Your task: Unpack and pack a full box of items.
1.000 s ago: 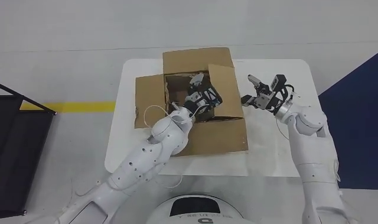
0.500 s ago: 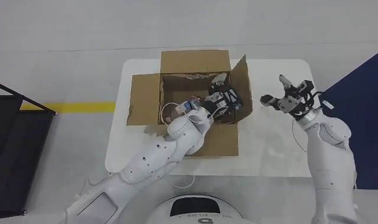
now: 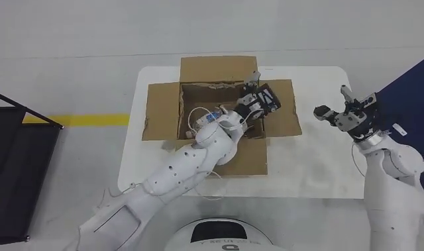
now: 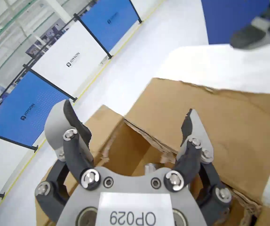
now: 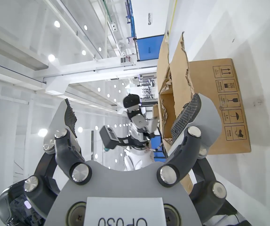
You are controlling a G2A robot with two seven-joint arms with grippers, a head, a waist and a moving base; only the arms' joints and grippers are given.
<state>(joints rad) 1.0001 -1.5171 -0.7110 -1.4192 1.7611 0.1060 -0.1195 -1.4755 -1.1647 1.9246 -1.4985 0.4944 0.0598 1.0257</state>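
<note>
Left claw [image 4: 128, 114] wide over open box [image 3: 218, 69], right claw [image 3: 331, 100] wide above white table [image 3: 305, 165], pale floor [image 3: 79, 26], yellow line [image 3: 86, 119]

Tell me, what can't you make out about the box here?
- Box contents, top view: the left arm covers most of the opening.
- Box floor, left wrist view: left gripper's base blocks it.
- Print on the box's side, right wrist view: too small.

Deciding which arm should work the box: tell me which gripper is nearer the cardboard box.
Left. The left gripper is over a corner of the open cardboard box. The right gripper is above the table beside the box, apart from it.
</note>
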